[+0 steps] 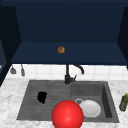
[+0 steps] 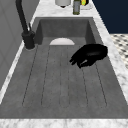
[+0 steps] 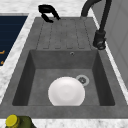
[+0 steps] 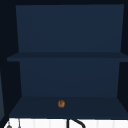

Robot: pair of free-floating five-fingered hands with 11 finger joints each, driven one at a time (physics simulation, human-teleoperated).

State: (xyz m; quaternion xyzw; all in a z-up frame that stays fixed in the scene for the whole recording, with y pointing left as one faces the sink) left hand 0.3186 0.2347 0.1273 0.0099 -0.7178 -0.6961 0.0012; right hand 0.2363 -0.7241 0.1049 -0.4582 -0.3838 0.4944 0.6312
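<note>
left hand [image 1: 42,97] hovers over the draining board [image 2: 50,82], fingers loosely curled, gripping nothing | nearest thing: white plate [image 3: 66,91] lying untouched in the basin, well apart | red ball [image 1: 67,115] floating in front of the front camera | nothing lifted yet

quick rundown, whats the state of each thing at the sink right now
left hand: over the ribbed drainboard, fingers curled, holding nothing
white plate: lying flat in the basin beside the drain
faucet: no water running, spout toward the basin
red ball: floating in front of the front camera
green bottle: upright on the counter
brown item: on the cabinet's lowest shelf
</note>
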